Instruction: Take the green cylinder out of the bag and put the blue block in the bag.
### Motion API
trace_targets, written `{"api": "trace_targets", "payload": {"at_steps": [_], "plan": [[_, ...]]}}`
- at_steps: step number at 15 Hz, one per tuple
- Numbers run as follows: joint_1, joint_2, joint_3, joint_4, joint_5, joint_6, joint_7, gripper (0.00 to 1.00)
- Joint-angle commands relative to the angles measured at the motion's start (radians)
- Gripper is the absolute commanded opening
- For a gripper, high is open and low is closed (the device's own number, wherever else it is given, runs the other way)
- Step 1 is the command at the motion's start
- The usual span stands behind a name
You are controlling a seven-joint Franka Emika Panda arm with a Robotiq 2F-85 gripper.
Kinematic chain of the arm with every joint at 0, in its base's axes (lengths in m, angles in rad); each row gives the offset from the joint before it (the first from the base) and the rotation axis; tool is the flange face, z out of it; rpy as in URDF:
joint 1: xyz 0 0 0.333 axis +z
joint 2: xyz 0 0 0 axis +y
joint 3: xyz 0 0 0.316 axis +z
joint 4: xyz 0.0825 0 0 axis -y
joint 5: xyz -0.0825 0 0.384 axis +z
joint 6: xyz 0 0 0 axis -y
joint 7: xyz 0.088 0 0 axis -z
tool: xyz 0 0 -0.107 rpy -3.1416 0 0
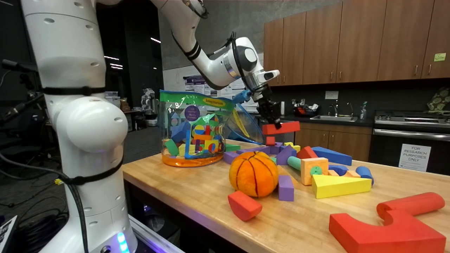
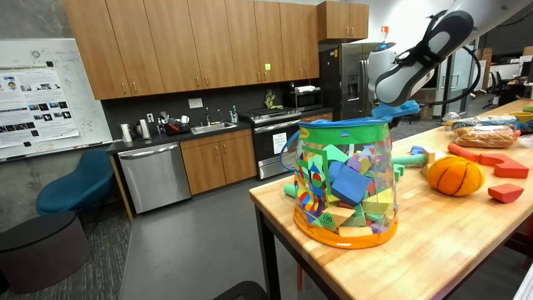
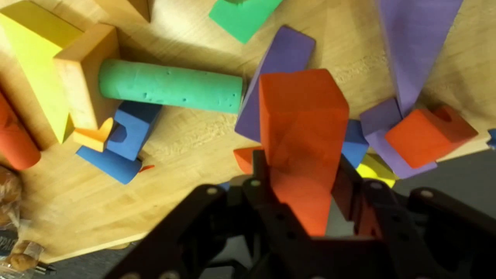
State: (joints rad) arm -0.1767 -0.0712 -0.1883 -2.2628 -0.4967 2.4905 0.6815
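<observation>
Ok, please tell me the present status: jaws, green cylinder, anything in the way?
Jaws shut on red block. Green cylinder outside bag, one end set into orange block. In the way: likely that red block, filling the jaws.

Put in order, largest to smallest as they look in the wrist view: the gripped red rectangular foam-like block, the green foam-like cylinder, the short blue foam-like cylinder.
1. Red block: looks largest, but the gripper holds it nearer the camera, so its true rank is unsure.
2. Green cylinder.
3. Blue cylinder: clearly smallest.
</observation>
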Motion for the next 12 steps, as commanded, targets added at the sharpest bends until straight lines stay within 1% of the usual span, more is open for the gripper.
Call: {"api": "trace_targets", "payload": {"at_steps": [1,4,8,9,12], "plan": [[-0.013,-0.124,0.027,-0.011,0.009,-0.016,-0.008,0.18],[-0.016,-0.21,0.067,0.025,0.034,-0.073,-0.02,0.18],[-0.017,-0.316,0.137,0.091,0.053,-0.166,-0.023,0.18],[-0.019,-0.334,0.155,0.105,0.048,-0.177,-0.023,0.18],[-0.016,-0.375,0.217,0.121,0.016,-0.157,-0.034,0.18]]}}
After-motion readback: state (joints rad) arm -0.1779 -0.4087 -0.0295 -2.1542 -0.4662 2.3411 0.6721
